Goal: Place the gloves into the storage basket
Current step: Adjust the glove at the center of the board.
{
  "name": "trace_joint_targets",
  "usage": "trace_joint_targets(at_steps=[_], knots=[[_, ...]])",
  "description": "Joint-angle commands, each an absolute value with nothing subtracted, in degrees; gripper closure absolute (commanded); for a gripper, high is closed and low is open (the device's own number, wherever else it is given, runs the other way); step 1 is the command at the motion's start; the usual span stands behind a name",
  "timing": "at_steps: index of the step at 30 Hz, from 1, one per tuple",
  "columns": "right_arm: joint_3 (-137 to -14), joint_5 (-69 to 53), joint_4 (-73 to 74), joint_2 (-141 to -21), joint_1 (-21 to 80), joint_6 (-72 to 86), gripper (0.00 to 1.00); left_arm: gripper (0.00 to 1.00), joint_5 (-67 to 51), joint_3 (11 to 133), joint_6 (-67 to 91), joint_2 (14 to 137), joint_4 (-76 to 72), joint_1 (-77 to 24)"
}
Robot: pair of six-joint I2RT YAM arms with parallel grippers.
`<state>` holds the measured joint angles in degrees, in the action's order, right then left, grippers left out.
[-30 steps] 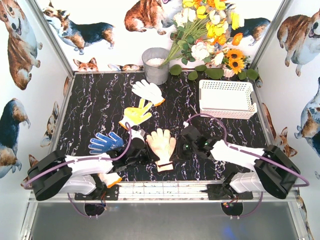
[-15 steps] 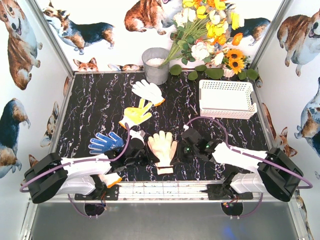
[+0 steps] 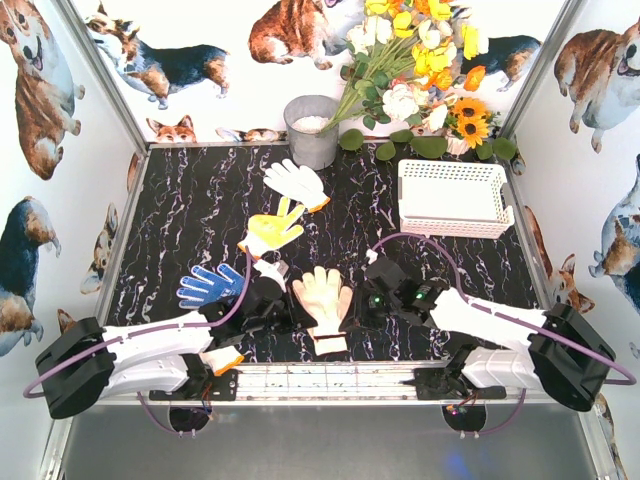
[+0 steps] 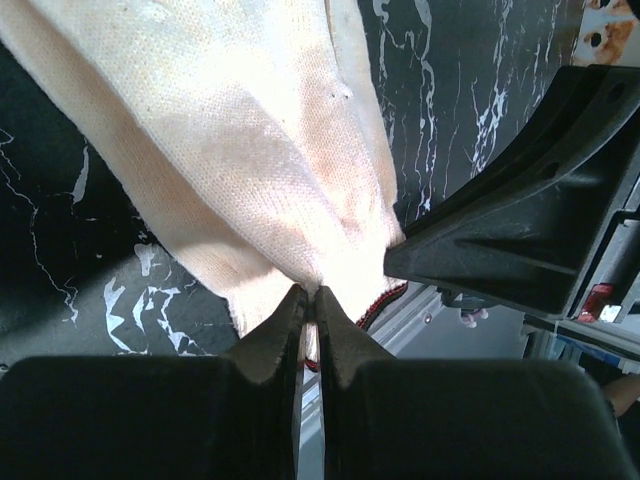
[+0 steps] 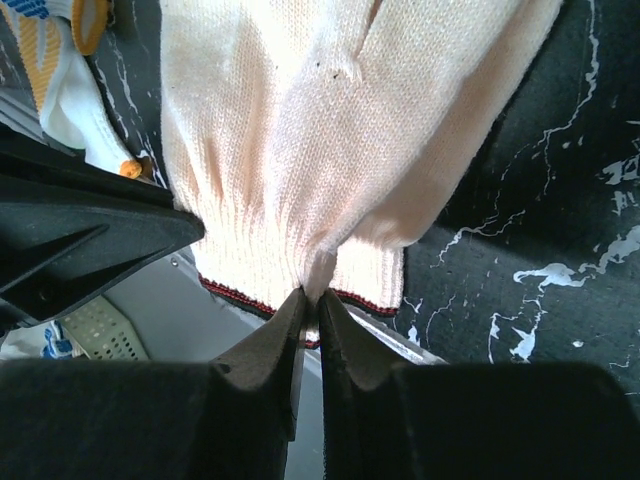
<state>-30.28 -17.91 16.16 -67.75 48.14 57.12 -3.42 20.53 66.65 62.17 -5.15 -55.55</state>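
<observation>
We find the beige glove (image 3: 323, 295) lying palm-down near the front edge of the black marbled table (image 3: 190, 210), its fingers pointing away from the arm bases and its red-trimmed cuff toward them. Both pincers are on it. The left gripper (image 4: 308, 295) has its tips pressed together on a fold of fabric at the cuff's left side. The right gripper (image 5: 310, 297) is pinched just as narrowly on a pleat at the cuff's right side. In each wrist view the other gripper's black body crowds in from the side, so the two tools sit very near each other across the cuff.

The storage basket (image 3: 455, 228) stands at the far right of the table, well apart from the held glove, and no glove shows inside it. Between them we see the right arm's own wrist and its purple cable (image 3: 425, 238) arching over the marble.

Four more gloves lie to the left and beyond. The blue glove (image 3: 208, 285) is just beside the left arm, the yellow glove (image 3: 272, 230) lies farther back, one white glove (image 3: 295, 181) is near the grey bucket (image 3: 311, 135), and another is partly under the left arm. The bucket stands at the back wall, with the flowers (image 3: 420, 60) leaning from it over the basket's corner.
</observation>
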Motion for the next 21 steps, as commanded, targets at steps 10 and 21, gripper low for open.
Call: trace_joint_targets(at_steps=[10,21], knots=[[-30.1,-16.7,18.7,-60.5,49.3,57.5,0.88,1.0,-5.9,21.2,62.6,58.2,-2.1,-55.9],[-30.0,-19.0,19.3,-59.8,50.3,57.2,0.88,1.0,-10.0,21.8,60.8,56.1,0.3,-56.0]])
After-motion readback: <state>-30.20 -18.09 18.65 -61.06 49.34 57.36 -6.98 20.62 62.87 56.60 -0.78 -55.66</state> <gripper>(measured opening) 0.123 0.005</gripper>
